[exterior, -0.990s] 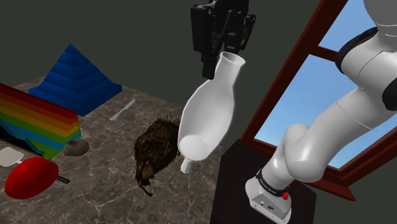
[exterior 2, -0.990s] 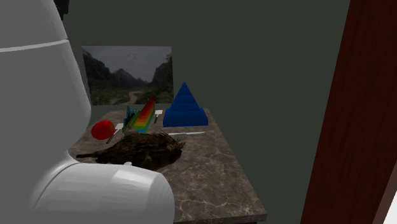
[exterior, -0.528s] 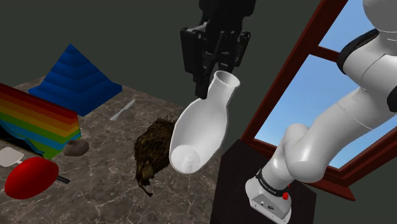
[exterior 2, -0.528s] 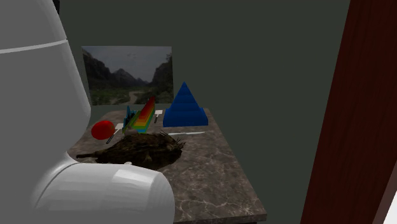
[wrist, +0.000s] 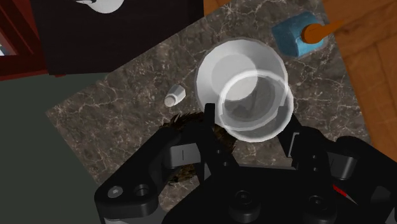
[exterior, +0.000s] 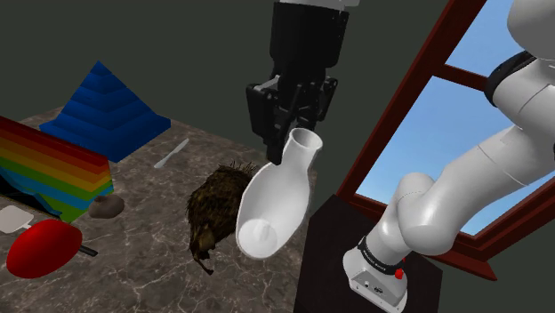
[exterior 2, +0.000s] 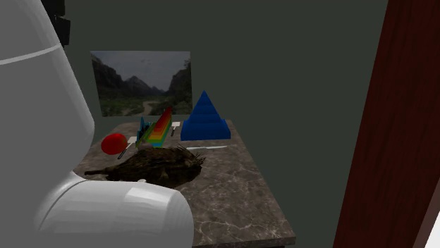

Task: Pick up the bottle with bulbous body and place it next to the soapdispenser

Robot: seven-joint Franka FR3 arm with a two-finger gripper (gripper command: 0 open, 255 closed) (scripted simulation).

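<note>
White and tilted, the bulbous bottle (exterior: 274,203) hangs by its neck in the end effector (exterior: 293,147) clamped on it, lower than a second ago above the near right edge of the bench (exterior: 151,267), apparently descending toward the bench top.

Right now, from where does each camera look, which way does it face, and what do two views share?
Shoulder view: beside the stand, looking down over the table; shows the arm and the gripper shut on the bottle.
Second exterior view: close beside the arm, facing along the table towards the wall picture.
Wrist view: on the gripper, looking down past its fingers into the bottle, the dispenser beyond it.
Shared: the pyramid stands in both exterior views.
</note>
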